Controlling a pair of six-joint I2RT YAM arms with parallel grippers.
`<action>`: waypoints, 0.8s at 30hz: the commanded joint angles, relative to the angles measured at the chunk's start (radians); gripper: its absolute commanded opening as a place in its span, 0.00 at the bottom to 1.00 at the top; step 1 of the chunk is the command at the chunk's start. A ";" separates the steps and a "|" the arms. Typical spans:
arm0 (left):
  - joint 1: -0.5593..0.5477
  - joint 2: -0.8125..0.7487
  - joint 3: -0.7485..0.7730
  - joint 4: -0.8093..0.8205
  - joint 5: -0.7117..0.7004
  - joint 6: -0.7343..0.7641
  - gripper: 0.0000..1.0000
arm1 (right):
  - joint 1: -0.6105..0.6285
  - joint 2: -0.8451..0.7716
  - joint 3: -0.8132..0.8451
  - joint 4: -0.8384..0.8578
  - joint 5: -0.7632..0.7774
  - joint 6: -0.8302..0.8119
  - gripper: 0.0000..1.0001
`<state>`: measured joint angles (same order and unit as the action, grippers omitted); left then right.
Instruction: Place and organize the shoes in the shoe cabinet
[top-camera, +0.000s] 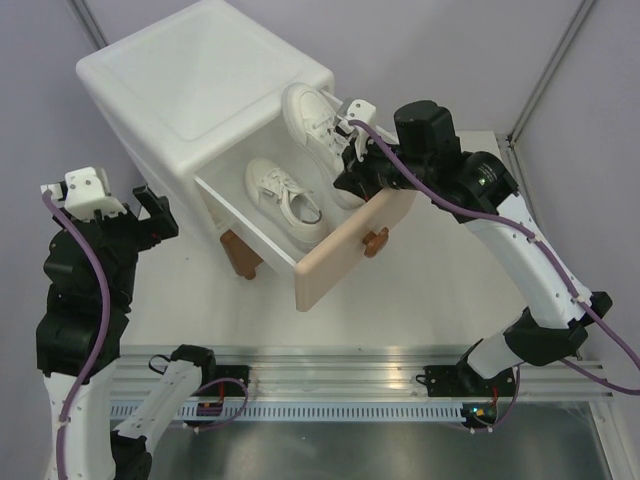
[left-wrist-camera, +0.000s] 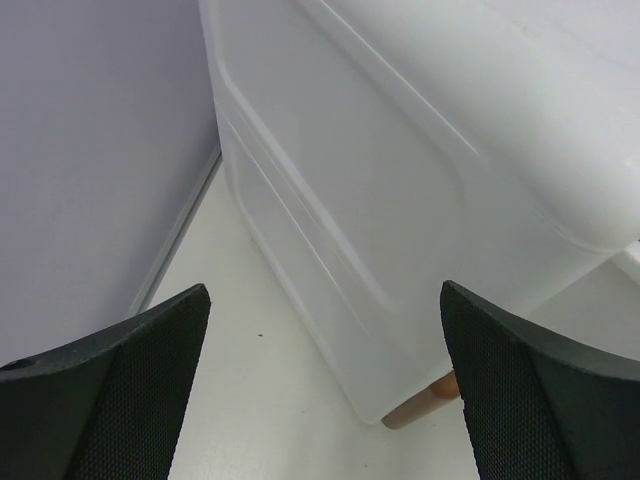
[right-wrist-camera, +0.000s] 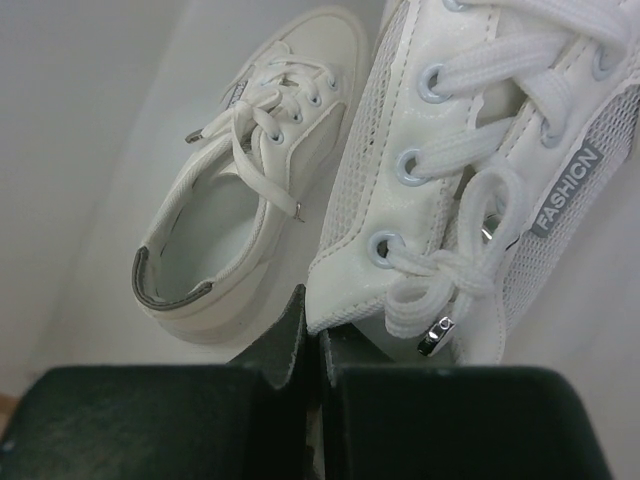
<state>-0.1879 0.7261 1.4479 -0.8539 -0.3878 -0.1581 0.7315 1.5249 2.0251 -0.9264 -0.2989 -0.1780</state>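
Note:
The white shoe cabinet (top-camera: 200, 80) stands at the back left with its upper drawer (top-camera: 350, 245) pulled out, beige front toward me. One white sneaker (top-camera: 285, 200) lies inside the drawer. My right gripper (top-camera: 350, 140) hangs over the drawer, shut on the edge of a second white sneaker (top-camera: 312, 118), which is tilted with its toe toward the cabinet. In the right wrist view the held sneaker (right-wrist-camera: 480, 120) is pinched by its eyelet flap in the gripper (right-wrist-camera: 318, 340), above the lying sneaker (right-wrist-camera: 250, 200). My left gripper (top-camera: 150, 215) stands open beside the cabinet's left wall (left-wrist-camera: 400, 150), holding nothing.
The brown lower drawer front shows at the near corner. It sits under the open drawer. A grey wall (left-wrist-camera: 90, 150) runs close along the left, and a metal rail (top-camera: 330, 385) crosses the near edge.

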 joint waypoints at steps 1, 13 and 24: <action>-0.005 -0.030 0.000 0.073 -0.020 0.017 0.99 | 0.011 -0.014 0.033 0.021 0.010 -0.046 0.01; -0.005 -0.048 -0.052 0.203 -0.115 0.074 0.99 | 0.014 -0.069 0.001 -0.009 -0.109 0.006 0.01; -0.005 -0.040 -0.067 0.300 -0.118 0.115 1.00 | 0.014 -0.062 0.030 -0.037 -0.025 0.081 0.01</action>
<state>-0.1879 0.6796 1.3884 -0.6262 -0.4961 -0.0795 0.7380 1.4937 2.0018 -0.9897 -0.3386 -0.1249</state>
